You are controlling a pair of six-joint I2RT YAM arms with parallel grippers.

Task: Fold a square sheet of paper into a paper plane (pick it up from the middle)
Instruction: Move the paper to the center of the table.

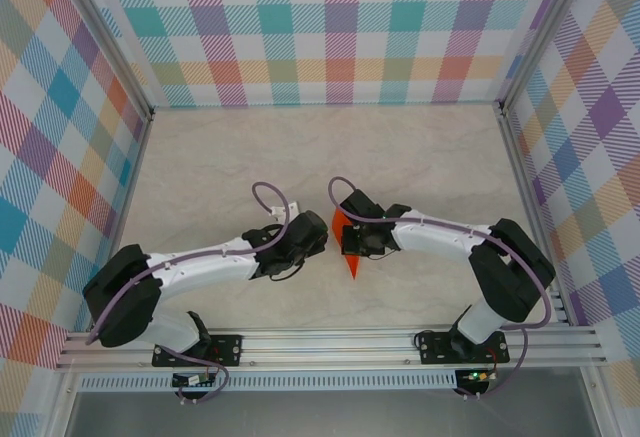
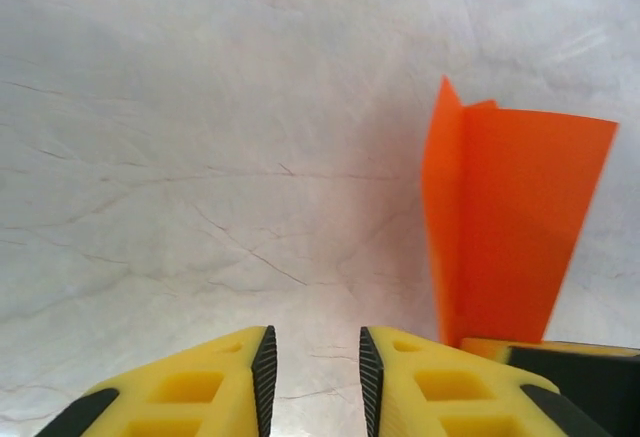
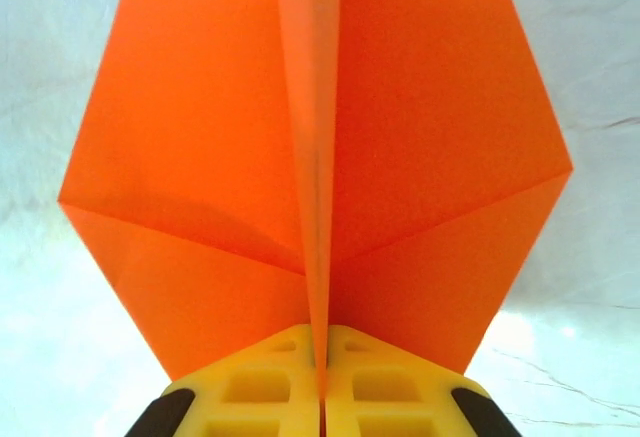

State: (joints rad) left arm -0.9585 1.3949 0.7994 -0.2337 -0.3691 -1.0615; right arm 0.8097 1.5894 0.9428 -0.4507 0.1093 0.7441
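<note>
The paper plane (image 3: 320, 157) looks nearly done, creased down its centre with 2 wings spread, and is pinched at the keel by the closed right gripper (image 3: 322, 357) while the left gripper (image 2: 315, 357) sits just beside it, slightly parted and empty, so probably only final shaping is left.

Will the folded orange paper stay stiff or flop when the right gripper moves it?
Likely stiff: the paper juts from the right gripper without sagging. Its wide flaps may flutter, since just the centre crease is pinched.
</note>
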